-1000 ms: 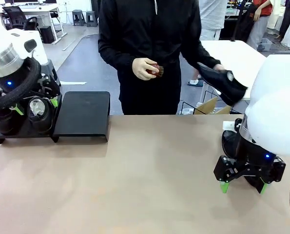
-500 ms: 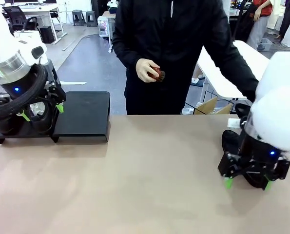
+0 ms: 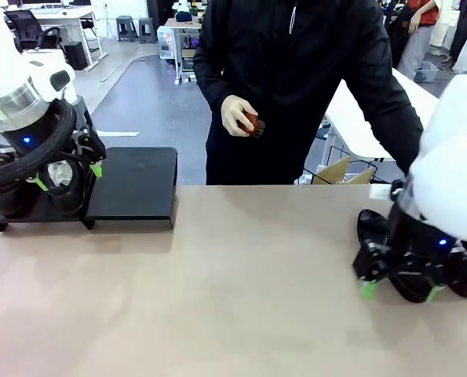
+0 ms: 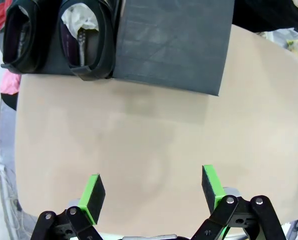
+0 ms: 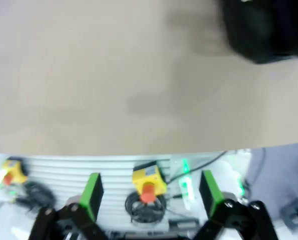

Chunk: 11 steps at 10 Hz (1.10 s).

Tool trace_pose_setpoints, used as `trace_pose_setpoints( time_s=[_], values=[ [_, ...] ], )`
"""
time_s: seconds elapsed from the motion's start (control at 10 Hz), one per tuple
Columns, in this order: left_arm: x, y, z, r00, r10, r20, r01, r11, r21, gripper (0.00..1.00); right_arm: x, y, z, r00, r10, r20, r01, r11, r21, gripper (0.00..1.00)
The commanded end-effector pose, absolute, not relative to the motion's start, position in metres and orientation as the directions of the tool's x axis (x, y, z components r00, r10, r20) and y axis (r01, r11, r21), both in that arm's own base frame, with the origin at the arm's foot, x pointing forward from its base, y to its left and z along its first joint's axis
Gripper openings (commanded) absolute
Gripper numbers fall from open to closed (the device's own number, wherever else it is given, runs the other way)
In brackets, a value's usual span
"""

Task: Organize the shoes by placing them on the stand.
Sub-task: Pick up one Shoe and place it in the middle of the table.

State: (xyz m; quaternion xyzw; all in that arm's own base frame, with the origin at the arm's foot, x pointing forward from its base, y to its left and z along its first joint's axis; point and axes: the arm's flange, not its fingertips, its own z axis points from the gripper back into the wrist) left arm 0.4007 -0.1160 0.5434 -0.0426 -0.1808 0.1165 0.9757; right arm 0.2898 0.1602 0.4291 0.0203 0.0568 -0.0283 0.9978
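Low near the table's [image 3: 241, 275] right edge, the right gripper [image 3: 400, 292] hangs, fingers wide, beside the loose shoe [image 3: 372, 228]. Best to straddle its sides squarely. The left gripper [image 4: 153, 189] is wide too and empty. Two shoes [image 4: 86, 52] sit at the stand's [image 3: 135, 184] left end.

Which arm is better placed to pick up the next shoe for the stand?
Right. The right pincer, open, hangs close to the glossy black leather shoe on the beige table's right end; the left pincer, also open, hovers by the matte black stand, far from that shoe.
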Motion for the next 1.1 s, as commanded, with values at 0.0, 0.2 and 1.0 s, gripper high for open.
trace_pose_setpoints(
  time_s=[0.0, 0.2, 1.0],
  values=[
    [0.402, -0.115, 0.544, 0.904, 0.237, 0.357, -0.21, 0.971, -0.114, 1.0, 0.273, 0.188, 0.423, 0.994, 0.029, -0.102, -0.016, 0.993, 0.121, 1.0],
    [0.402, -0.115, 0.544, 0.904, 0.237, 0.357, -0.21, 0.971, -0.114, 1.0, 0.28, 0.188, 0.423, 0.994, 0.027, -0.11, -0.015, 0.994, 0.105, 1.0],
    [0.402, -0.115, 0.544, 0.904, 0.237, 0.357, -0.21, 0.971, -0.114, 1.0, 0.336, 0.14, 0.439, 0.994, -0.106, -0.027, 0.105, 0.994, -0.034, 1.0]
  ],
)
